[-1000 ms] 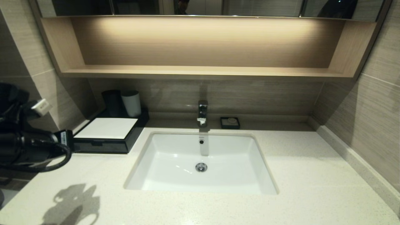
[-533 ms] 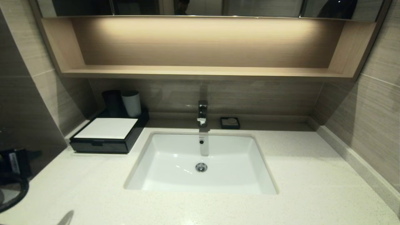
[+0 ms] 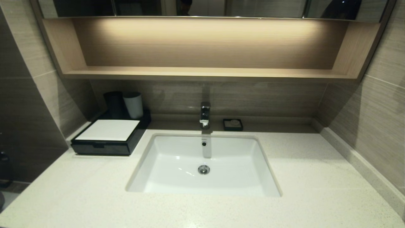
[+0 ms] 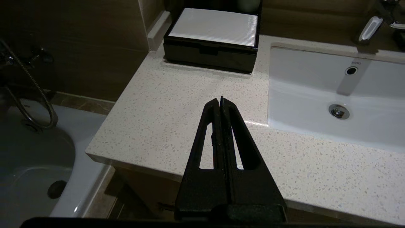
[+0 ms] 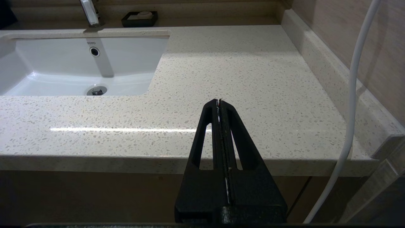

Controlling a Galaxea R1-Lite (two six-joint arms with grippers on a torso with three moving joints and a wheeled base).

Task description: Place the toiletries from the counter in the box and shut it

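The box (image 3: pixel 109 137) sits on the counter (image 3: pixel 300 177), far back in the left corner. It is low and black with a white top. Its drawer front looks pushed in all the way. A dark cup (image 3: pixel 113 104) and a pale grey cup (image 3: pixel 133 104) stand on its far end. No toiletries can be seen on the counter.

The white sink (image 3: pixel 204 164) is set in the middle of the counter. A shiny tap (image 3: pixel 205 114) stands at its far edge. A small black soap dish (image 3: pixel 233 124) sits just to the right of the tap.

The left tool (image 4: pixel 220 104) hangs at the near left edge of the counter. Its two black fingers (image 4: pixel 212 126) are pressed together, and nothing is between them. The box is well apart from it, farther back and a little to its left.

The right tool (image 5: pixel 219 106) hangs at the near edge on the right side of the counter. Its fingers are pressed together too, with a thin white strip showing between them. A white cable (image 5: pixel 354 95) hangs beside it. Neither tool shows in the head view.
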